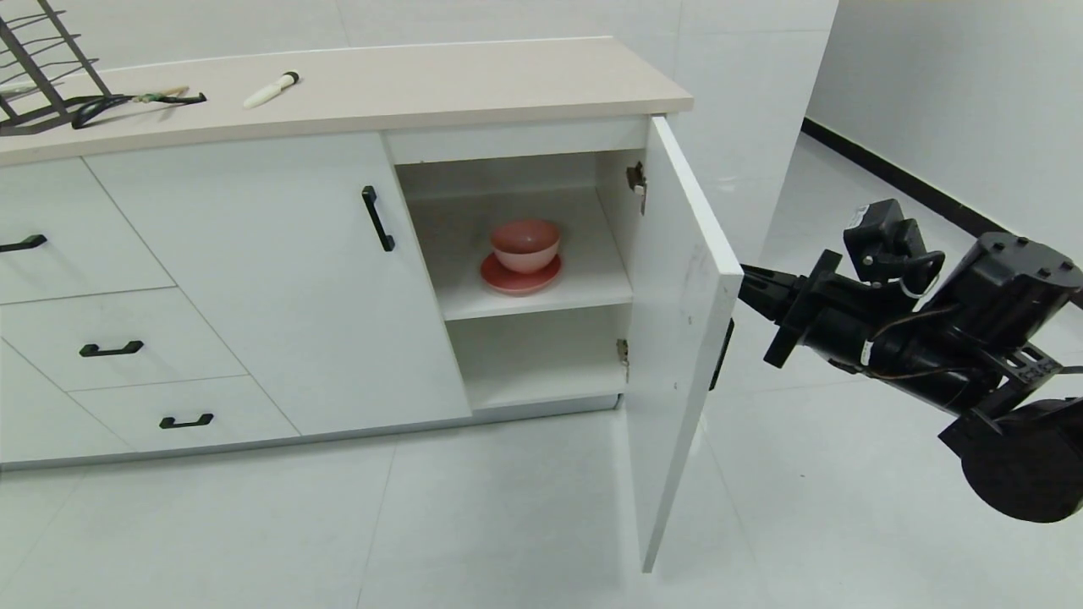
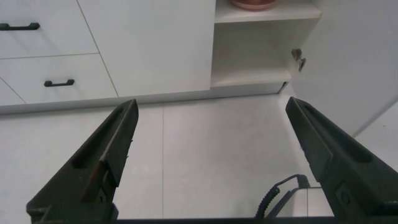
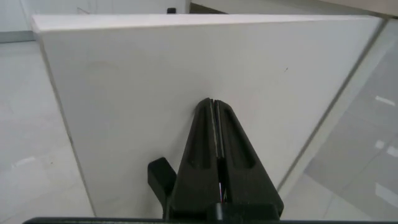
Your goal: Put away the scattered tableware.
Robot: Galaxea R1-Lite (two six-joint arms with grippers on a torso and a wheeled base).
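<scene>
On the upper shelf (image 1: 592, 288) of the open cabinet compartment, a pink bowl (image 1: 525, 244) sits upright on a pink plate (image 1: 518, 279). Both are near the middle of the shelf. The lower shelf (image 1: 541, 372) lies below them.

Cabinet door (image 1: 677, 338): swung out wide on its hinges, with its inner face turned towards the compartment. A black handle (image 1: 721, 355) shows on its outer face, near the free edge.

Right gripper (image 3: 214, 102): fingers pressed together with no gap and nothing held between them. The tips are right at the outer face of the door, above the handle. The head view shows the arm coming in from the right, with the fingertips (image 1: 749, 283) at the door's free edge.

Left gripper (image 2: 210, 104): fingers spread wide apart and holding nothing. It hangs over the white floor (image 2: 211, 155), facing the cabinet front. The rim of the plate (image 2: 252, 4) is visible on the shelf beyond it.

Countertop (image 1: 423, 85): a white-handled utensil (image 1: 271, 89) lies flat here. To its left are dark-handled utensils (image 1: 144, 99), next to a black wire rack (image 1: 34, 76).

Left of the open compartment are a closed door with a vertical black handle (image 1: 378, 218) and a stack of drawers (image 1: 110, 347) with black pulls.
</scene>
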